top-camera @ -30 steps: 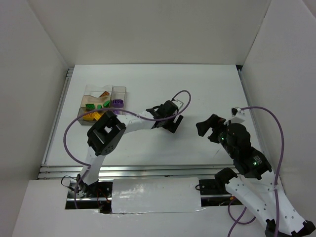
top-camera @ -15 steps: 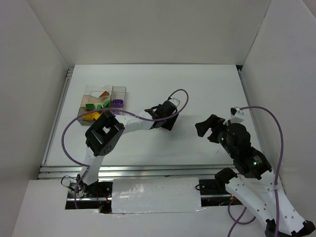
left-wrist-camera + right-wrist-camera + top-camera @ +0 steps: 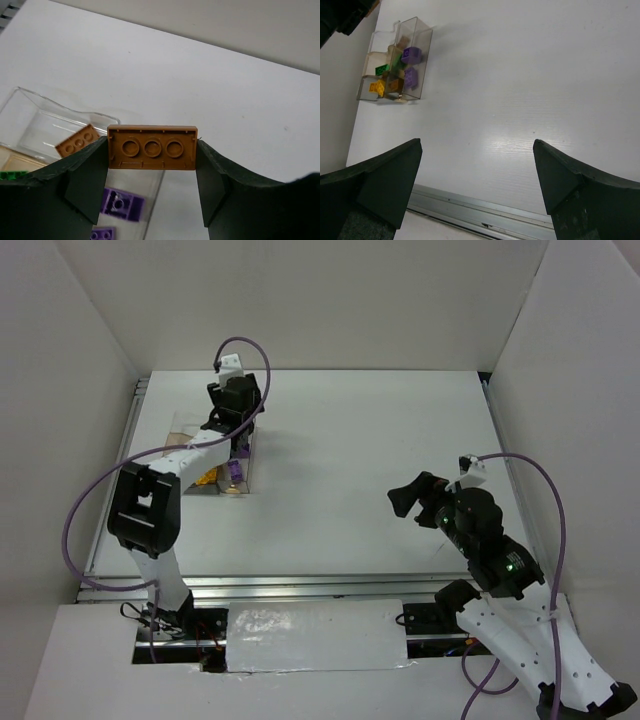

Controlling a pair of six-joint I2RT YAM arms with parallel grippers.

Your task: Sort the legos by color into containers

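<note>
Brown brick (image 3: 151, 148), clamped in the left pincer (image 3: 151, 156), hovered by the clear bins (image 3: 30, 107), likely bound for the compartment holding its brown match (image 3: 77, 141); the right pincer (image 3: 476, 150) gaped empty.

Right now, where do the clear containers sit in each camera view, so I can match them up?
Top external: the containers are left of centre, in the upper half of the picture.
Left wrist: the containers are at lower left, beyond the brown lego held in the jaws.
Right wrist: the containers are in the upper left corner.
Shared landmark: the purple legos in their narrow section.
</note>
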